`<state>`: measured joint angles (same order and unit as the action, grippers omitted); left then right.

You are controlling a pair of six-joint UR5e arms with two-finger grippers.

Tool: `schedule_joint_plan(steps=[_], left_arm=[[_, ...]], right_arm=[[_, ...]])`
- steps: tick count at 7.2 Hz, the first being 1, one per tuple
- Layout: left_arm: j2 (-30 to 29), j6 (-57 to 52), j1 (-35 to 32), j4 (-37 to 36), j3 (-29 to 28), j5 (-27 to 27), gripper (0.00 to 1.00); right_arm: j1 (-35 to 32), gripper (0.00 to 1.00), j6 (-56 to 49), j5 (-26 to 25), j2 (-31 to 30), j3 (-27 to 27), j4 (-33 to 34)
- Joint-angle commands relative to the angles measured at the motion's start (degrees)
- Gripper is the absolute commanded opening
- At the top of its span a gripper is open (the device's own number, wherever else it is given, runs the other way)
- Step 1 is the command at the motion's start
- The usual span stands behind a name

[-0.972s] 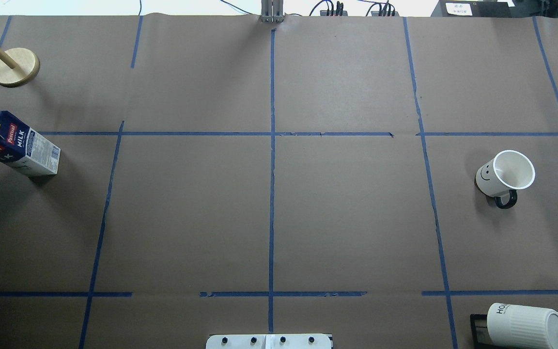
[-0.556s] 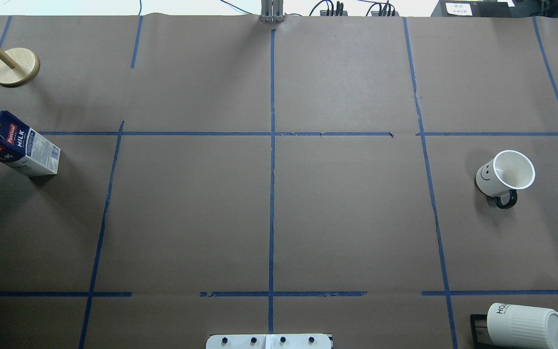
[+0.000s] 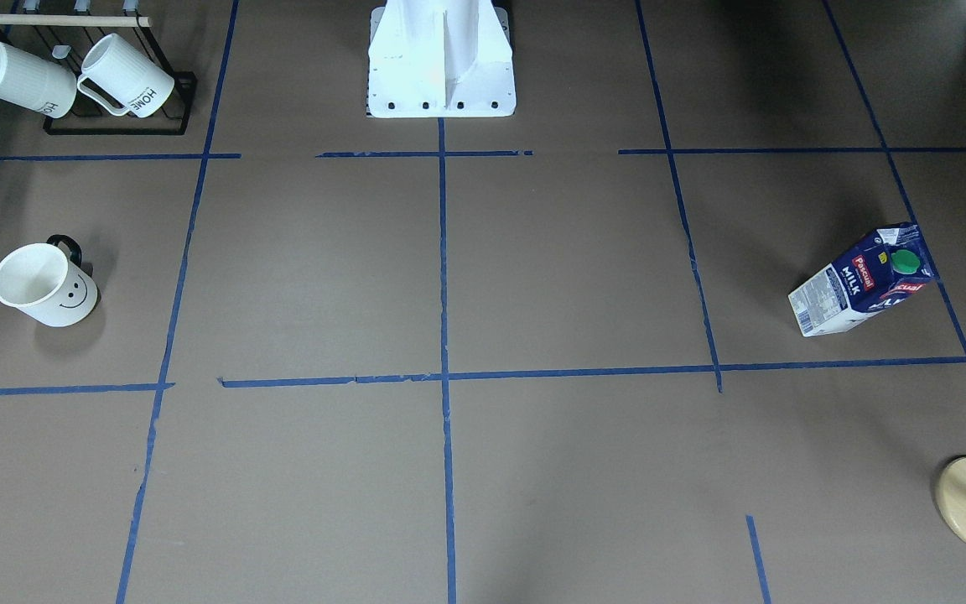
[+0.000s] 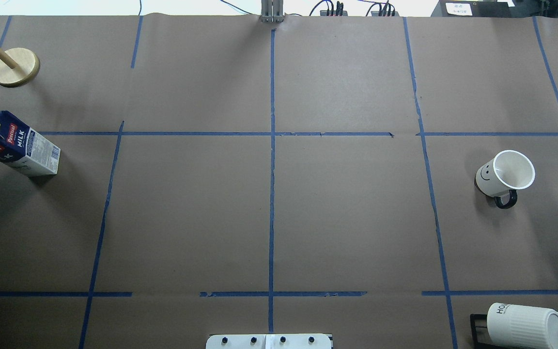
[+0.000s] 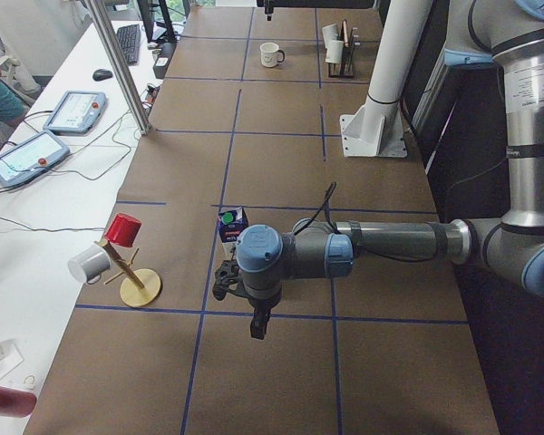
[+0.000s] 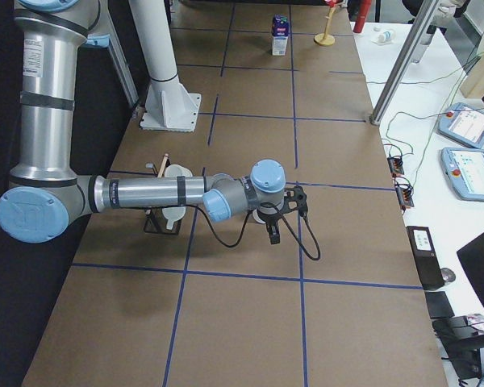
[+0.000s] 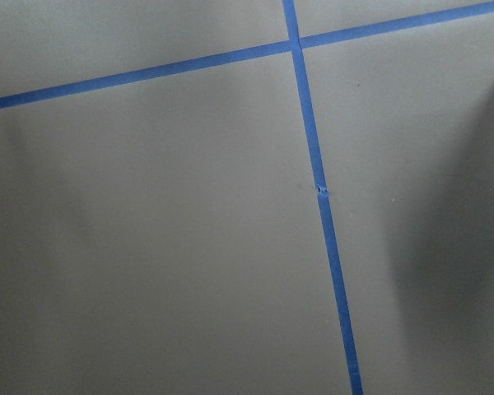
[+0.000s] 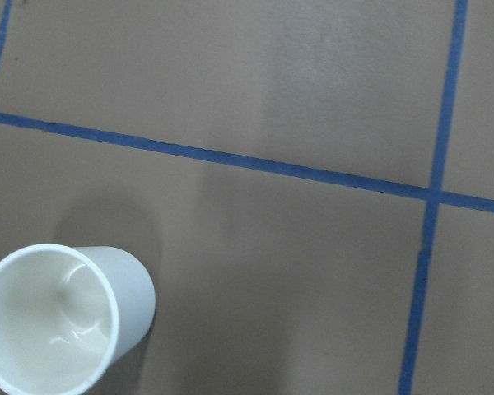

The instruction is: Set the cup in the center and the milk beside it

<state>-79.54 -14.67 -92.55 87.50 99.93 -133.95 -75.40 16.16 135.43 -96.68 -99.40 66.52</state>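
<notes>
Brown paper covers the counter (image 4: 356,218), and both arms hang low over it. The right end effector (image 6: 274,232) hovers above the paper, and from where I stand I cannot tell whether its jaws are apart or together. Just beside it stands the cup (image 4: 504,177), mouth up, handle turned toward the robot, with nothing gripping it. The left end effector (image 5: 257,328) also points down, and its state is just as unreadable. The milk (image 4: 15,144) stands upright near it, untouched. The center (image 4: 272,134), the tape crossing, lies between the two end effectors and well apart from both; neither cup nor milk is there. By my reckoning nothing is done yet: the cup has to be grasped and carried to the crossing, then the milk set next to it. Beyond the right end effector, toward the robot's base, ribbed mugs (image 3: 72,80) hang on a black rack (image 3: 114,127).
</notes>
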Motion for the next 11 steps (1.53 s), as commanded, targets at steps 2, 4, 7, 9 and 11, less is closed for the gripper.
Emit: schedule_joint_plan(steps=[2,4,7,9,11], left_arm=[[0.0,0.0,0.0,0.1,0.0,0.0,1.00],[0.0,0.0,0.0,0.1,0.0,0.0,1.00],[0.0,0.0,0.0,0.1,0.0,0.0,1.00],[0.0,0.0,0.0,0.1,0.0,0.0,1.00],[0.0,0.0,0.0,0.0,0.0,0.0,1.00]], right_arm=[[9.6,1.00,12.8,-6.5,3.5,0.2,-7.0],[13.9,1.00,14.8,-10.7,2.8,1.1,-7.0],[16.6,0.95,15.3,-11.8,1.9,3.6,-7.6],[17.3,0.48,15.3,-11.7,2.0,3.9,-7.5],[17.3,0.02,15.0,-11.3,2.4,4.8,-7.6]])
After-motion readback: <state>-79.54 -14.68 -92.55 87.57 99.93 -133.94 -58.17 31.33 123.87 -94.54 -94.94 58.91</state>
